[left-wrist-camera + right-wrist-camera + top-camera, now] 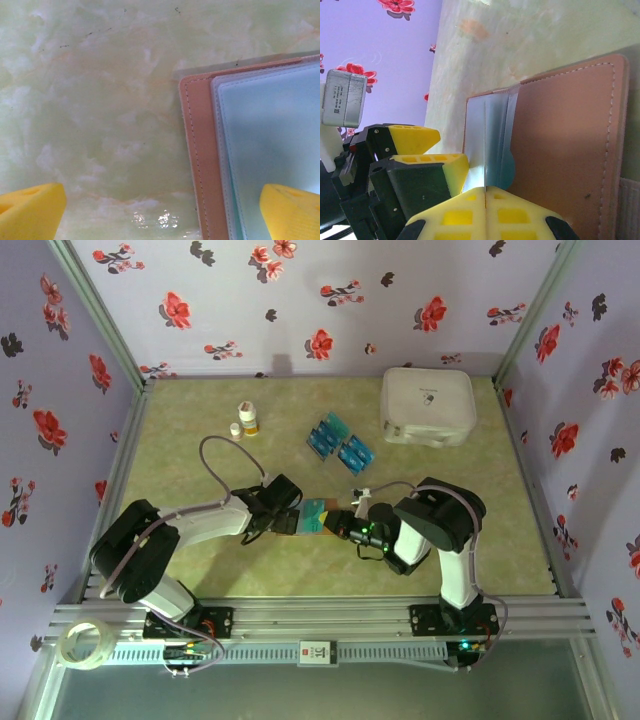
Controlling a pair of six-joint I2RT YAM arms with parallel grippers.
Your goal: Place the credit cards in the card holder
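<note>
Two robot arms meet over an open brown card holder [318, 517] lying a little toward the near edge from the middle of a green marbled table [250, 575]. The left gripper [291, 521] comes in from the holder's left side and the right gripper [347, 527] from its right.

The left gripper's yellow fingers [30, 212] stand spread wide and hold nothing. In the left wrist view, one finger hangs over bare table and the other over the holder's clear plastic sleeves [270, 140], which lie stacked inside the stitched leather edge.

In the right wrist view, the right gripper's fingers [460, 217] are pressed together. The edge of one clear sleeve runs straight into the seam between them, so it appears pinched and lifted off the brown inner cover. A sliver of teal shows just beside that sleeve, too little of it to identify.

Several teal-blue credit cards [340, 443] lie in a loose cluster back from the middle of the table, well apart from the holder and from both grippers. A large white rounded case [428, 406] sits near the far right corner. A small bottle [247, 420] and its separate cap [236, 428] stand left of the cards. A roll of clear tape [82, 645] rests on the metal frame at the near left corner, off the table
</note>
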